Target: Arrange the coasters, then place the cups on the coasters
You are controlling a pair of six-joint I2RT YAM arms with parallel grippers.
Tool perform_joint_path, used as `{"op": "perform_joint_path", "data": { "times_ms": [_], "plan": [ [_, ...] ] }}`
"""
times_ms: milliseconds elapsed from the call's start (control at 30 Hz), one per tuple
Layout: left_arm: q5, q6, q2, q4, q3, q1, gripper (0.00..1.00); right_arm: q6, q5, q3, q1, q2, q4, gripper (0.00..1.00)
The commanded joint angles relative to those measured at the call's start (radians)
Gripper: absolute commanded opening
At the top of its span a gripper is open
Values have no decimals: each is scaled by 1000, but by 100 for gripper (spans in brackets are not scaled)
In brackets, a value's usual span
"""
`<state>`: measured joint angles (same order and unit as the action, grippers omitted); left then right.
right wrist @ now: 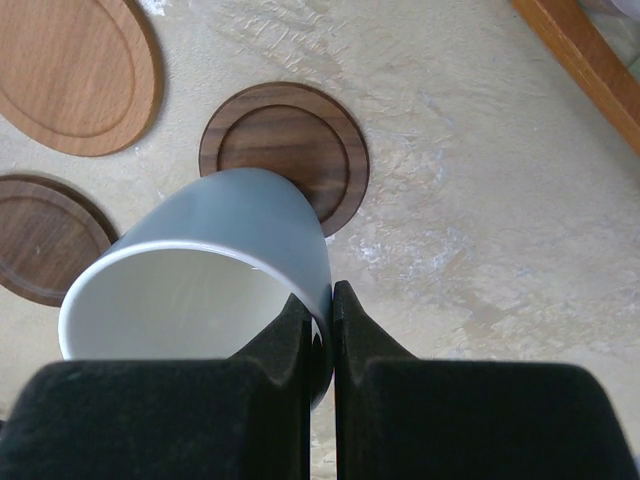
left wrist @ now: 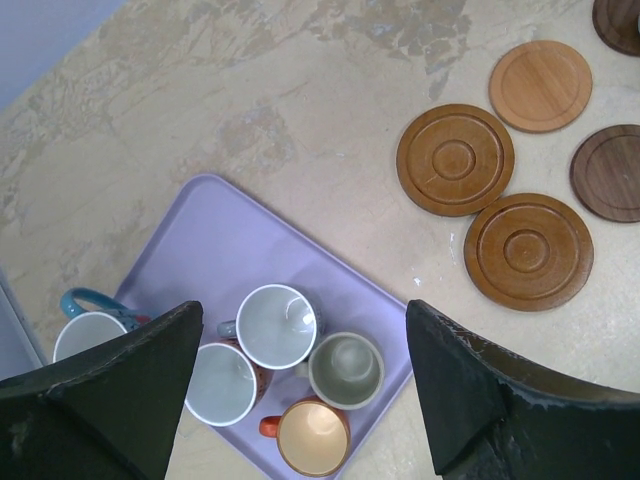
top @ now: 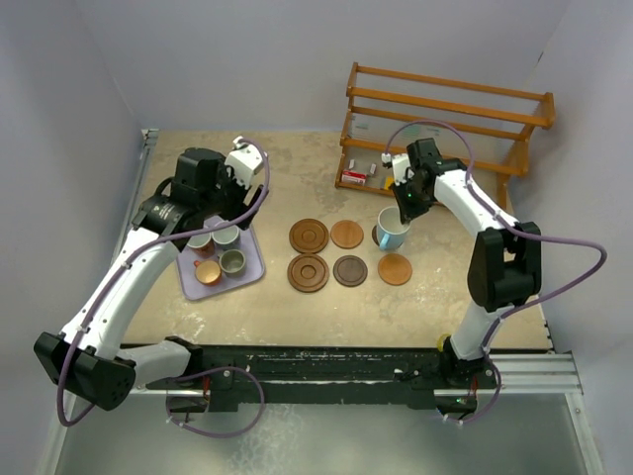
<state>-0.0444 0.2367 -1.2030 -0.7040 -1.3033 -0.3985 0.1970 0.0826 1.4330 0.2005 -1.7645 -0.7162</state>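
Note:
Several round wooden coasters [top: 309, 236] lie in two rows at mid-table. My right gripper [right wrist: 322, 310] is shut on the rim of a large light-blue cup [right wrist: 230, 240], one finger inside and one outside. That cup hangs tilted over the near edge of a dark coaster [right wrist: 285, 150]; I cannot tell if they touch. My left gripper [left wrist: 302, 320] is open above several small cups on the lavender tray [left wrist: 210, 240]: a pale one [left wrist: 280, 326], a grey-green one [left wrist: 346, 370], a copper-orange one [left wrist: 313, 438]. Another cup [left wrist: 90, 335] with a teal handle stands on the tray's left corner.
A wooden rack [top: 445, 129] stands at the back right behind the right arm, with a small red-and-white item [top: 354, 178] at its foot. Grey walls close in the table on the left, back and right.

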Motion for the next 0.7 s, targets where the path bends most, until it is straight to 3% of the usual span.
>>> {"op": "perform_joint_path", "data": {
  "times_ms": [0,667],
  "plan": [
    [1,22,36,39,12,13,79,20,36,84,-6,5,-14,0],
    [-7,28,44,44,17,21,80,31,-1,106,-6,-41,18,0]
  ]
}}
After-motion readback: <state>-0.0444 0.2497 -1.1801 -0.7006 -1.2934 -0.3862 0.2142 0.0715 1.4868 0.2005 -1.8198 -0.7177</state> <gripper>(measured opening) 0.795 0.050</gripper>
